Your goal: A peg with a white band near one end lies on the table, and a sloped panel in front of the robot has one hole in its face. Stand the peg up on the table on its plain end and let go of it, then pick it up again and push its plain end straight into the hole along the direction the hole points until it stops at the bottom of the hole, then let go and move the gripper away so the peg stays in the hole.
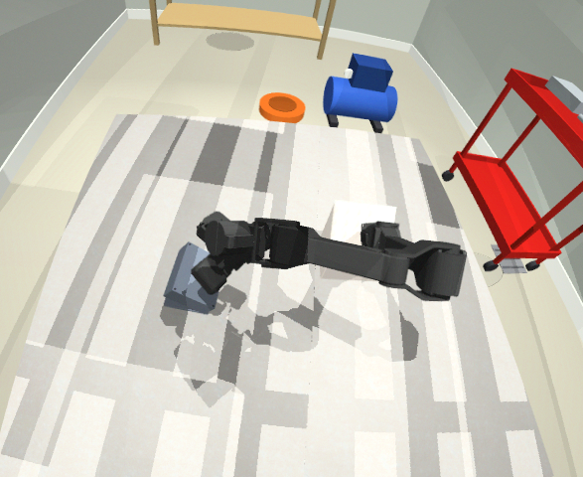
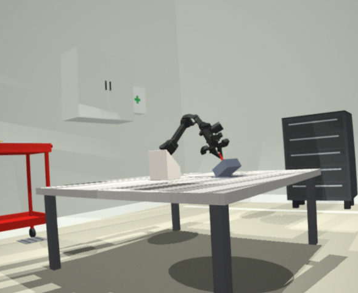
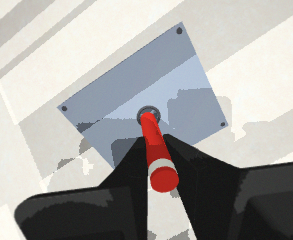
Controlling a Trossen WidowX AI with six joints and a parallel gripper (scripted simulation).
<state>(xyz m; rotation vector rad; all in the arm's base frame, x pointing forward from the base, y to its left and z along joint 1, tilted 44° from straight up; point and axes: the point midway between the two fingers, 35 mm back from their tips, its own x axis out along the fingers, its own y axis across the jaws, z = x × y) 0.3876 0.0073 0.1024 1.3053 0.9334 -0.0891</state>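
steadily, the gripper (image 2: 220, 153) (image 3: 153, 141) clamps the red peg (image 2: 221, 156) (image 3: 154, 137) (its white-banded end nearest the wrist camera), tilted, its plain end at the hole (image 3: 148, 115) in the blue-grey sloped panel (image 1: 182, 274) (image 2: 227, 167) (image 3: 186, 82); how deep, i cannot tell. a pale block (image 1: 362, 218) (image 2: 158, 165) stands well apart from the panel.

Matte black arm (image 1: 350, 253) (image 2: 179, 133), chunky rounded joints, tapering dark pincer (image 1: 213, 274) (image 2: 219, 154) (image 3: 153, 141) fingers.

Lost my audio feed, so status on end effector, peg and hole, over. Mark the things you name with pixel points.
End effector (image 2: 219, 154) (image 3: 153, 141) shut on red peg (image 2: 221, 156) (image 3: 155, 142). Plain end at the sloped panel's (image 1: 182, 274) (image 2: 226, 167) (image 3: 186, 80) hole, depth unclear. No obstruction seen at the hole.
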